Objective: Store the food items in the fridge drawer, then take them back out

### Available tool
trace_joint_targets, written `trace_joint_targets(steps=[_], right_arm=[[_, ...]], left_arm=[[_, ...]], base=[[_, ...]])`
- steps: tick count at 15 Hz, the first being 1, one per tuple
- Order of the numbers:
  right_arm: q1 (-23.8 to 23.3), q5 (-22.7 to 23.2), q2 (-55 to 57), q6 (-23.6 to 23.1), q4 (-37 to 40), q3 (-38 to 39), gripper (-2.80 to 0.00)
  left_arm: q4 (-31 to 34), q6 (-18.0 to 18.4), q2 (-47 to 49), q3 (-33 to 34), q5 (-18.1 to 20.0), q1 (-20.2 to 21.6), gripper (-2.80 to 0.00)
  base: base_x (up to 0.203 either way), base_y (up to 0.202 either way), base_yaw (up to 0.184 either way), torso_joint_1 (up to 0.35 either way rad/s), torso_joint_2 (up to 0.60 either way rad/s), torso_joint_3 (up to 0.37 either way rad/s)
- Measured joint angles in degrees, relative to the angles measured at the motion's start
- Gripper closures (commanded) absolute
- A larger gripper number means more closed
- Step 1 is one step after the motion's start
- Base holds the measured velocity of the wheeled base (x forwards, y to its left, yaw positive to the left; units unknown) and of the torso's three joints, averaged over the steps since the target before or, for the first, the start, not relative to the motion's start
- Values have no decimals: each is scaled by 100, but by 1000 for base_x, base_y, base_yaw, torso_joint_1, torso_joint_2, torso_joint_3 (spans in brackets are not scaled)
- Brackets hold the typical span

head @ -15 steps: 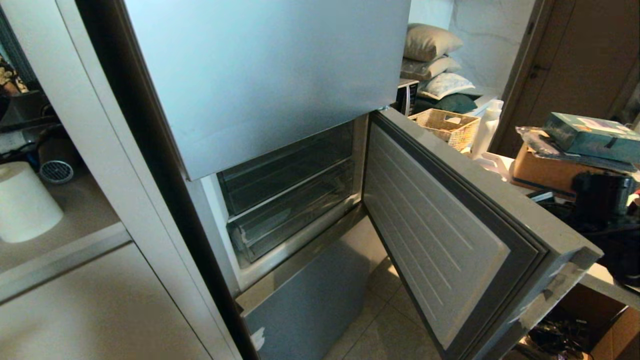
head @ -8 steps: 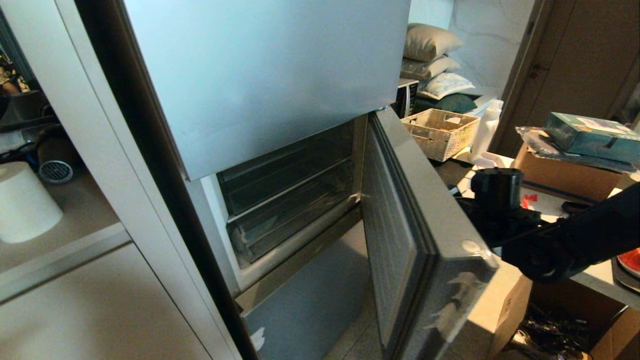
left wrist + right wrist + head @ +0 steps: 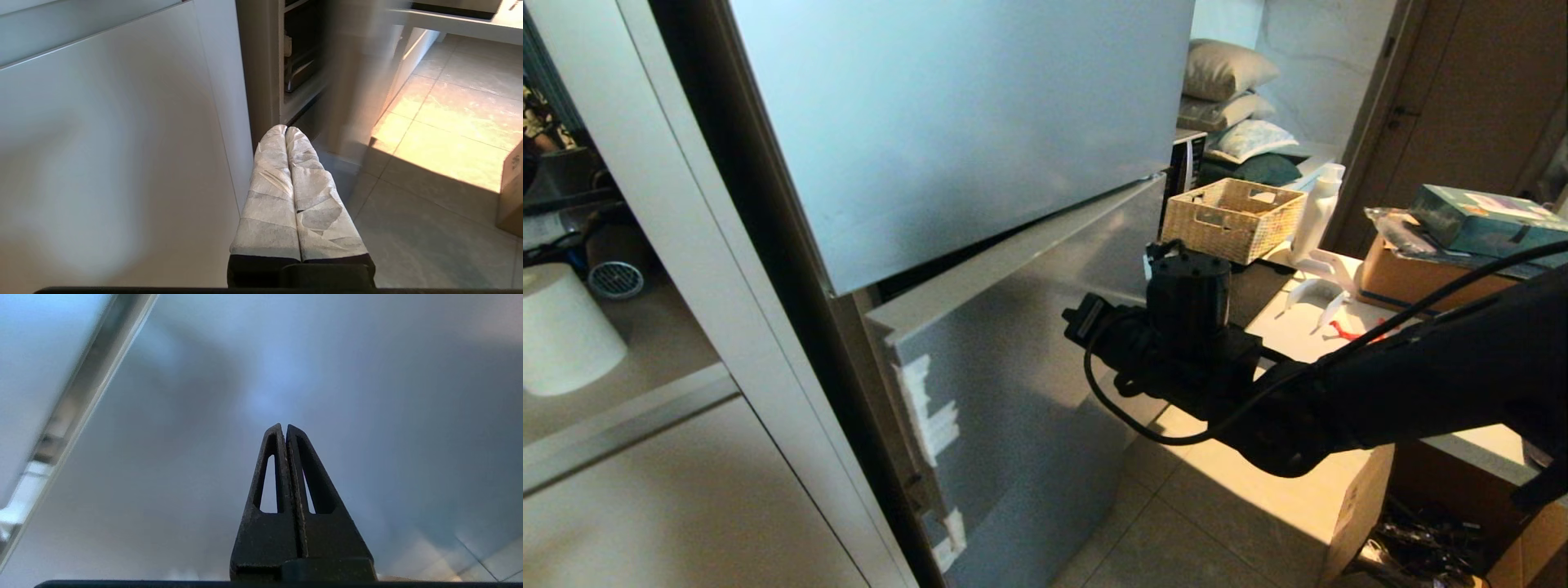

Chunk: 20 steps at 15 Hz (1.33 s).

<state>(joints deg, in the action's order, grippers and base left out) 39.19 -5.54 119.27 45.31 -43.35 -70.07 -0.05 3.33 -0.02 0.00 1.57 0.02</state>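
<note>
The fridge's silver-blue middle door (image 3: 1029, 327) stands almost closed, with a narrow dark gap along its top edge. It hides the fridge drawer, and the food items are out of view. My black right arm (image 3: 1176, 343) reaches in from the right, close against the door's face. In the right wrist view the right gripper (image 3: 284, 426) is shut and empty, its tips aimed at the door panel (image 3: 367, 375). My left gripper (image 3: 285, 128), wrapped in white, is shut and empty, and hangs low beside a white cabinet (image 3: 102, 143).
The large upper fridge door (image 3: 964, 122) overhangs the middle one. A table on the right carries a wicker basket (image 3: 1232, 219), a cardboard box (image 3: 1413, 273) and a thin red scrap (image 3: 1343, 331). A white roll (image 3: 564, 331) sits on the left shelf. Tiled floor (image 3: 1176, 523) lies below.
The middle fridge door has swung from wide open to almost closed, covering the drawers. My right arm has swept in from the right, following the door.
</note>
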Motion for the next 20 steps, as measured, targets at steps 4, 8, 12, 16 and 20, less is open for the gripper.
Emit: trace_joint_targets(steps=[4, 8, 12, 16, 20], right_arm=[[42, 61, -541, -6, -2, 717, 0], [155, -87, -1014, -146, -4, 1113, 0], [191, -535, -2143, -1411, 7, 2463, 0], [-443, -659, -4394, -2928, 367, 4140, 0], [-2084, -200, -7095, -3536, 1701, 5330, 0]], left_arm=[[-2, -2, 0, 0, -1, 2, 0], [-2, -2, 0, 0, 0, 5, 0], [-2, -2, 0, 0, -1, 5, 0], [-2, -2, 0, 0, 0, 2, 0], [-2, -2, 0, 0, 0, 5, 0]], base=[[0, 0, 0, 0, 0, 0], [0, 0, 0, 0, 0, 0], [0, 0, 0, 0, 0, 0], [0, 0, 0, 0, 0, 0], [0, 0, 0, 0, 0, 0]])
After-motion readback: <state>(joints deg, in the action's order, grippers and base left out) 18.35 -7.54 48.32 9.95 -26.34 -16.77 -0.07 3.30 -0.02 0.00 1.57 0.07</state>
